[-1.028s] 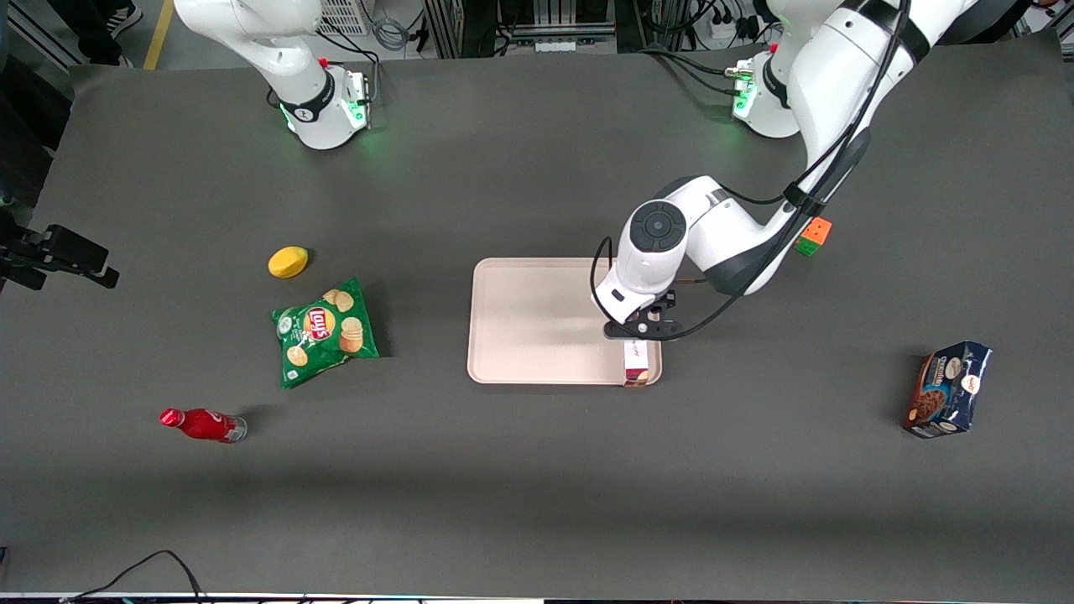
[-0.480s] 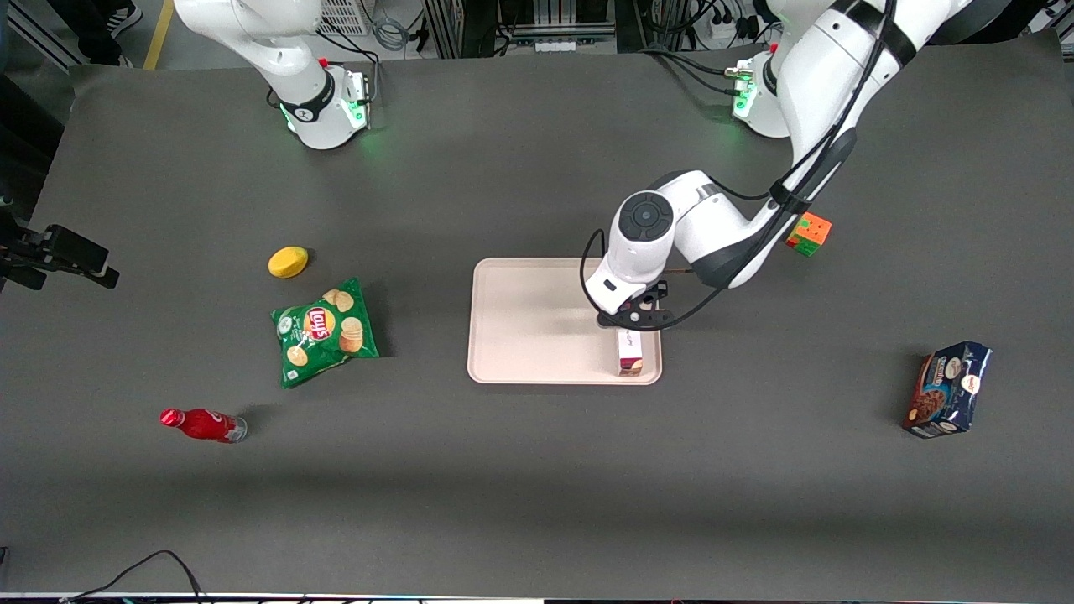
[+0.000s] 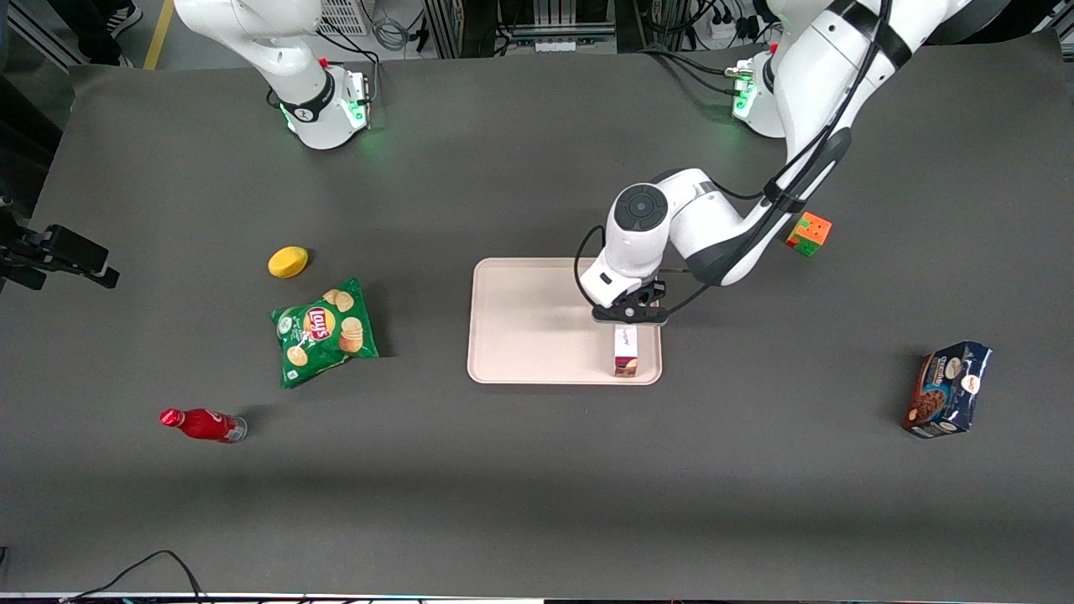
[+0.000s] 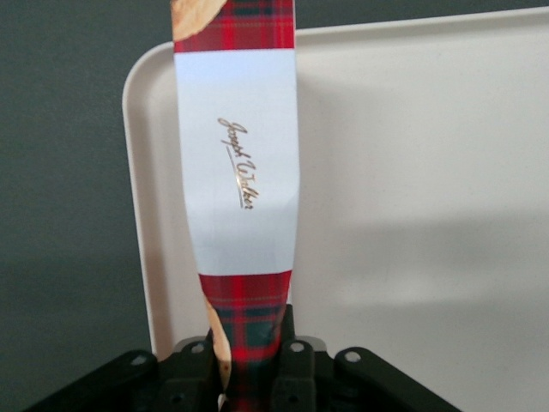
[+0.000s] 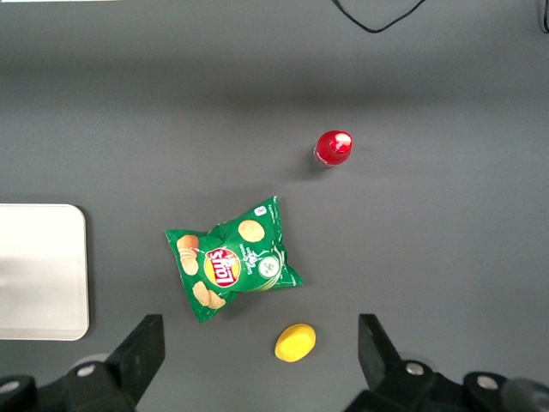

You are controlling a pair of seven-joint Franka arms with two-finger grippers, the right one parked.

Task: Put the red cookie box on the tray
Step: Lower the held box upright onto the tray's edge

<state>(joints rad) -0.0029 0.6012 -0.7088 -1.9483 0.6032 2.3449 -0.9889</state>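
Here, plaid red cookie box (image 4: 240, 163) in tool (image 3: 631, 315), above tray (image 3: 537, 327).

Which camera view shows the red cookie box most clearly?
The left wrist view: the red cookie box fills it, held by the hand over the tray. The front view shows only its small end; the right wrist view shows none.
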